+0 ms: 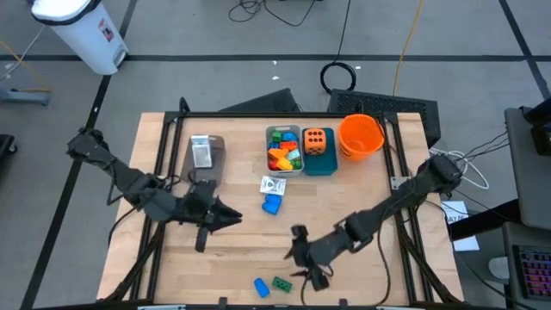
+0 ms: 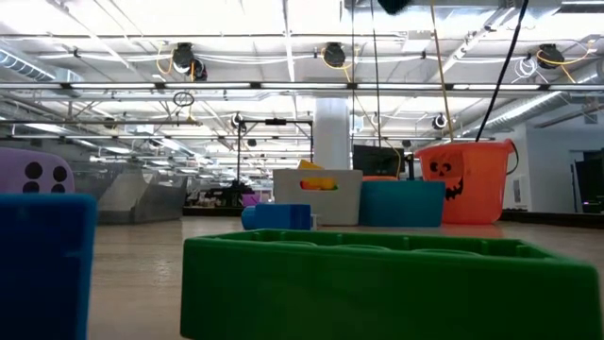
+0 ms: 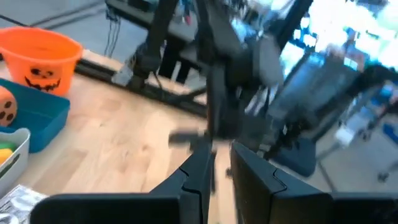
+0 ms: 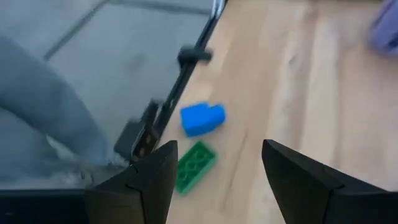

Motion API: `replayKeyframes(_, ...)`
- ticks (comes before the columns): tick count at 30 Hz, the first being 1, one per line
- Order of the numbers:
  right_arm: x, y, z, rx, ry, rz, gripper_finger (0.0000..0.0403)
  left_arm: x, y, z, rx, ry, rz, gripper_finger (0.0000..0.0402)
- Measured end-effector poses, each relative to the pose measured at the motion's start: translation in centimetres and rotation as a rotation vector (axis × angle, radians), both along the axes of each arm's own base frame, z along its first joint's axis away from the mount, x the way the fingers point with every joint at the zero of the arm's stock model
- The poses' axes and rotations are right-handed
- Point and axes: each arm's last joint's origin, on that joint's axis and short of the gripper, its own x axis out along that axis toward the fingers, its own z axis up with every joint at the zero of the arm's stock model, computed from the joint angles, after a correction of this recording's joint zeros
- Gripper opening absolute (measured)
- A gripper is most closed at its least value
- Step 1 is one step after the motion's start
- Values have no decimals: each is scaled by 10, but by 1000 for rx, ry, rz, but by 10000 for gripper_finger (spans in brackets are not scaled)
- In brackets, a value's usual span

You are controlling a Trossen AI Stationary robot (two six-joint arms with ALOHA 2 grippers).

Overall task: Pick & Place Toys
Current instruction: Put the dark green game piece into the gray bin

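A blue brick (image 1: pixel 261 286) and a green brick (image 1: pixel 281 282) lie flat on the table near its near edge; they also show in the right wrist view as the blue brick (image 4: pixel 202 118) and the green brick (image 4: pixel 194 165). My right gripper (image 1: pixel 306 274) (image 4: pixel 217 168) is open well above and to the side of them, touching nothing. My left gripper (image 1: pixel 234 217) (image 3: pixel 221 171) is shut and empty over the table's left middle. Another blue brick (image 1: pixel 272 204) and a white packet (image 1: pixel 274 184) lie on the table in front of the bins. A purple die (image 2: pixel 33 175) shows in the low view.
A grey bin (image 1: pixel 297 165) with several bricks and a teal bin (image 1: pixel 320 165) with an orange black-dotted die (image 1: pixel 316 140) stand at the far middle. An orange bucket (image 1: pixel 360 135) stands to their right. A grey tray (image 1: pixel 209 168) with a packet stands at the far left.
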Motion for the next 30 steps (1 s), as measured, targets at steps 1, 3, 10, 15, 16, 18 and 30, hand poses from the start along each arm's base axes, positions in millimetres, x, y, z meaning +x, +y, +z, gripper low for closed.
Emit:
replayKeyframes(1, 1, 5, -8, -6, 16, 8, 226, 1, -2, 0, -9, -12, 19, 65)
replayKeyframes(3, 5, 16, -23, -13, 24, 23, 226, 4, -7, -1, -14, -30, 48, 65)
replayKeyframes(10, 18, 41, -66, 43, 15, -31, 226, 22, -24, 0, -119, -154, 87, 65)
replayKeyframes(15, 18, 49, -92, -26, 19, -120, 226, 33, -32, -5, -175, -193, 112, 65)
replayKeyframes(16, 19, 50, -96, -37, 20, -130, 226, 35, -33, -7, -183, -193, 113, 65)
replayKeyframes(18, 19, 51, -104, -47, 36, -138, 226, 39, -35, -11, -195, -183, 117, 65)
replayKeyframes(30, 16, 54, -127, -91, 97, -168, 226, 43, -38, -15, -244, -177, 130, 65)
